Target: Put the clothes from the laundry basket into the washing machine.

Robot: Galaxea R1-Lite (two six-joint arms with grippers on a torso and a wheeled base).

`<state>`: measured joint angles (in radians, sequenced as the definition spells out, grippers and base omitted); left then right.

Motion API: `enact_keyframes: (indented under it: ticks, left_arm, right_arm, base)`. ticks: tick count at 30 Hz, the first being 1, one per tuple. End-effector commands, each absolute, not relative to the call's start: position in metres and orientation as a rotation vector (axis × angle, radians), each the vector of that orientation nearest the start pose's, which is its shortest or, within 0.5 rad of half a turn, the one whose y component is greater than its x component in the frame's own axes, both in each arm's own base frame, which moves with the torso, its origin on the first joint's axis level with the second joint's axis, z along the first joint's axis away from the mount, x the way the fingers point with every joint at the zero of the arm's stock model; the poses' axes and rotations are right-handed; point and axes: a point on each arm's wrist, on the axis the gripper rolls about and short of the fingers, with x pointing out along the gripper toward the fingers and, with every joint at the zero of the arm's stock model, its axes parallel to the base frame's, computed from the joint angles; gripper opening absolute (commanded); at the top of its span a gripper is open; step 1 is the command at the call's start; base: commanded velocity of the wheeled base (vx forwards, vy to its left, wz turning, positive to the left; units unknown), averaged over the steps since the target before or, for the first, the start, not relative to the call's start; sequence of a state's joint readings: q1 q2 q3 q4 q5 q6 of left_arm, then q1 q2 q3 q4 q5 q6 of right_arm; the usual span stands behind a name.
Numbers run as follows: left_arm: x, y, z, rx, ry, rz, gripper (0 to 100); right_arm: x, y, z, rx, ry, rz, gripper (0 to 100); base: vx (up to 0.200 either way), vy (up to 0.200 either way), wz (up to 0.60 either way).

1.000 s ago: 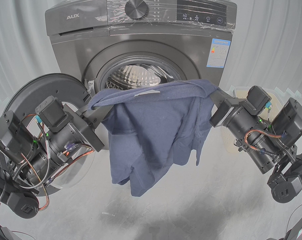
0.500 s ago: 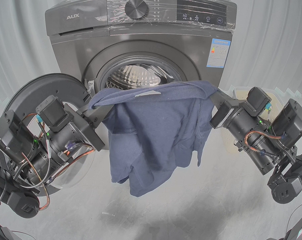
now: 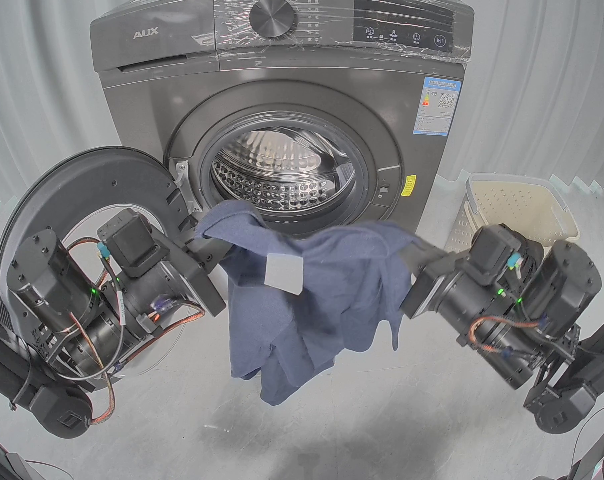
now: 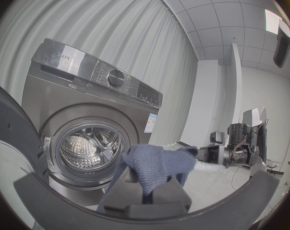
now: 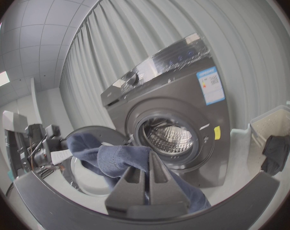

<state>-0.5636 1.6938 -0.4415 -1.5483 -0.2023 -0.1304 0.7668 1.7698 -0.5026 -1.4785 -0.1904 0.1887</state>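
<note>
Right now, in the head view, both arms come in from the lower corners, forearms angled up and inward, wrists roughly level, below the washing machine (image 3: 282,48) opening.

Left gripper (image 3: 212,247): left of centre, just by the door (image 3: 82,188) hinge. Jaws are closed on one upper corner of the navy shirt (image 3: 315,301), and the cloth is bunched over the fingertips (left wrist view: (image 4: 145,184)).

Right gripper (image 3: 412,256): right of centre, lower right of the drum (image 3: 282,168) mouth. Jaws are pinched together on the opposite upper corner (right wrist view: (image 5: 148,176)).

The shirt hangs between the two grippers at centre frame, in front of and just below the open drum, not inside it. Its top edge sags in the middle, the body drapes down clear of the floor, and the white tag (image 3: 283,273) faces out.

The door is swung fully open at left. The laundry basket (image 3: 522,201) stands on the floor at right beside the machine, with a dark garment (image 5: 276,154) draped over its rim.
</note>
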Motion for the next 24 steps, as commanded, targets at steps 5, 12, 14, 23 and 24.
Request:
enact_keyframes:
  ticks: [5, 12, 14, 23, 24]
  left_arm:
    - [0.223, -0.149, 0.18, -0.172, -0.231, -0.784, 0]
    - [0.225, -0.149, 0.181, -0.177, -0.238, -0.77, 0]
    - [0.225, -0.149, 0.182, -0.178, -0.241, -0.771, 0]
    - [0.224, -0.149, 0.186, -0.18, -0.255, -0.772, 0]
    - [0.224, -0.149, 0.186, -0.181, -0.258, -0.773, 0]
  right_arm:
    - [0.174, 0.234, 0.109, 0.193, 0.089, 0.757, 0]
    - [0.159, 0.235, 0.085, 0.137, 0.195, 0.796, 100]
    - [0.156, 0.23, 0.078, 0.113, 0.227, 0.793, 100]
    - [0.178, 0.221, 0.062, 0.087, 0.266, 0.709, 100]
    - [0.187, 0.219, 0.057, 0.081, 0.274, 0.681, 100]
  base:
    - [0.0, 0.0, 0.0]
    - [0.0, 0.0, 0.0]
    - [0.0, 0.0, 0.0]
    - [0.0, 0.0, 0.0]
    - [0.0, 0.0, 0.0]
